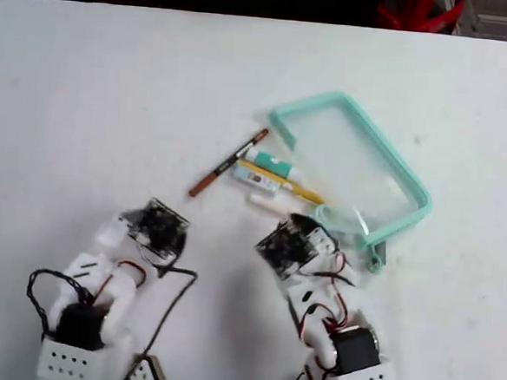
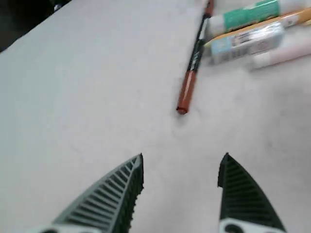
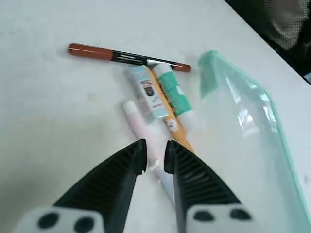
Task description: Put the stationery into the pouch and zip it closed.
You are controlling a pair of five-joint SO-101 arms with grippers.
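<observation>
White tabletop runs under everything, with a dark strip of room along the top edge of the high view. Right of centre lies the pouch point(image 1: 387, 151) – clear plastic edged in mint green, set at a slant, its open mouth turned toward the middle of the frame. In the right wrist view the pouch point(image 3: 209, 73) takes up the right side, with one green corner next to the stationery.

The stationery sits in a loose cluster just left of the pouch's mouth, outside it. A brown pen point(image 1: 229, 164) lies farthest left, angled up to the right. Beside it are a green-and-white stick point(image 1: 273, 165), a yellow pencil point(image 1: 284, 183), a blue-labelled tube point(image 1: 256, 180) and a pale pink stick point(image 1: 266, 202), all close together and roughly parallel. The right wrist view shows the brown pen point(image 3: 121, 56) across the top, the blue-labelled tube point(image 3: 146, 94) and green-and-white stick point(image 3: 172, 92) below it, and the yellow pencil point(image 3: 170, 121) between them.

The left gripper point(image 2: 182, 158) hovers over bare table with its jaws spread wide and nothing between them – the brown pen point(image 2: 194, 63) lies ahead of it. In the high view it point(image 1: 155, 222) sits lower left.

The right gripper point(image 3: 154, 145) has its jaws barely parted, a slim gap showing, poised over the near end of the pale pink stick point(image 3: 138, 121). Whether it touches the stick cannot be told.
</observation>
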